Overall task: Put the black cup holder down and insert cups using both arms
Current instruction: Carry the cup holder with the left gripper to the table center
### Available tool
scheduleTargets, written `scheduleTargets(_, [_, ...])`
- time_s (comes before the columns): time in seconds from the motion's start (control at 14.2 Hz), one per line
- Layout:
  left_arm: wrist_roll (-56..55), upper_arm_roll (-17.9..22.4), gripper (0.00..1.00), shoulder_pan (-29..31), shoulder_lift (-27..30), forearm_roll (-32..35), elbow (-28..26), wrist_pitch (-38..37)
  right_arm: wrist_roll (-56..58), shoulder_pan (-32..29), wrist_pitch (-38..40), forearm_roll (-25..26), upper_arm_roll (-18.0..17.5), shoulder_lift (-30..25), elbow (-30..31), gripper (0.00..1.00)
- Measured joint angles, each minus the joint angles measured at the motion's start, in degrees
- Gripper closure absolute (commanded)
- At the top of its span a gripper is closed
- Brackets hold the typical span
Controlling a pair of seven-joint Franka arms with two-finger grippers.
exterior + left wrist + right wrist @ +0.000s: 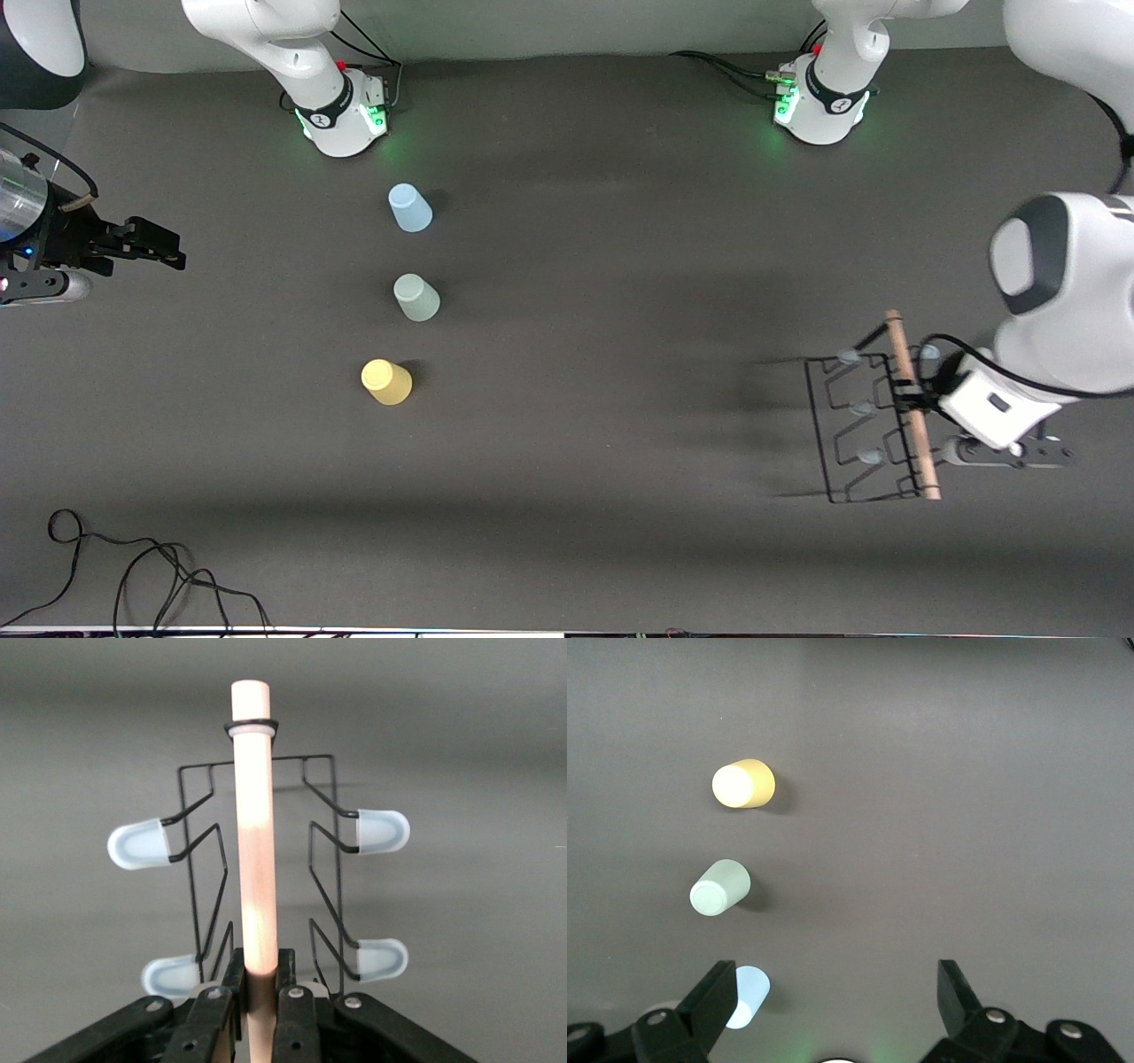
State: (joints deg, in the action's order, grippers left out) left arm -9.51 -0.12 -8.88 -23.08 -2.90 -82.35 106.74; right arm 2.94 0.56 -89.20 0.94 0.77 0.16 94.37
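A wide stretch of bare table [620, 354] is left between the left hand [917, 403], closed on the wooden handle of the black cup holder [864, 425] at its own end, and the three cups. The cups are stood upside down in a row, apart from one another: the blue cup [409, 207] nearest the bases, the grey-green cup [415, 297] in the middle, the yellow cup [386, 382] nearest the front camera. Gaps are left between them. The right hand [151, 244], spread wide, is held at its own end, with bare table between it and the cups. A loose cable [133, 576] is lain along the front edge.
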Motion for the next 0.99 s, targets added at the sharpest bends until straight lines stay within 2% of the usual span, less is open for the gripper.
scheduleTargets(0.35, [-12.6, 0.0, 1.0, -10.9, 3.9, 0.0, -7.8, 1.6, 0.0, 0.0, 0.0, 0.0, 0.0, 0.0, 0.0, 0.0])
scheduleTargets(0.63, [-17.6, -0.1, 1.0, -16.5, 4.1, 0.0, -14.6, 7.1, 0.0, 0.0, 0.1, 0.0, 0.0, 0.0, 0.0, 0.0])
scheduleTargets(0.99, [-24.7, -0.1, 1.0, -22.3, 3.7, -0.2, -17.1, 10.8, 0.0, 0.0, 0.4, 0.0, 0.0, 0.0, 0.0, 0.0])
